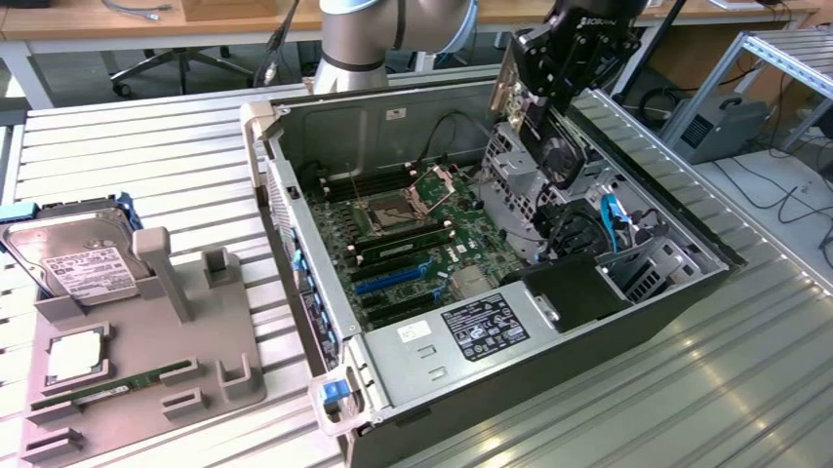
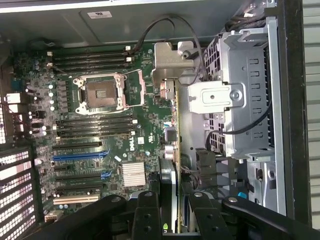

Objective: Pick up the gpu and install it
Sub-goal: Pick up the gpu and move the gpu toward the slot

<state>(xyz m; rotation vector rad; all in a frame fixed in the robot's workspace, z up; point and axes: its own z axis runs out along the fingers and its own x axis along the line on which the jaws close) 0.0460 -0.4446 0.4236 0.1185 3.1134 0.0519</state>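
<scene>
My gripper (image 1: 536, 96) hangs over the far right side of the open computer case (image 1: 677, 292) and is shut on the gpu (image 1: 557, 154). The card hangs on edge, its black fan facing the exterior view's left and front, above the silver drive cage. In the wrist view the gpu (image 2: 172, 150) runs edge-on out from between my black fingers (image 2: 145, 215). Its silver end bracket (image 2: 167, 57) is at the far end, over the motherboard (image 2: 100, 120) beside the drive cage (image 2: 250, 90). The blue expansion slot (image 2: 77, 156) lies off to the side of the card.
A grey fixture (image 1: 156, 361) on the exterior view's left holds a silver hard drive (image 1: 78, 258), a green RAM stick (image 1: 111, 388) and a CPU (image 1: 76, 353). The power supply (image 1: 482, 327) sits at the case's near end. The arm's base (image 1: 358, 39) stands behind.
</scene>
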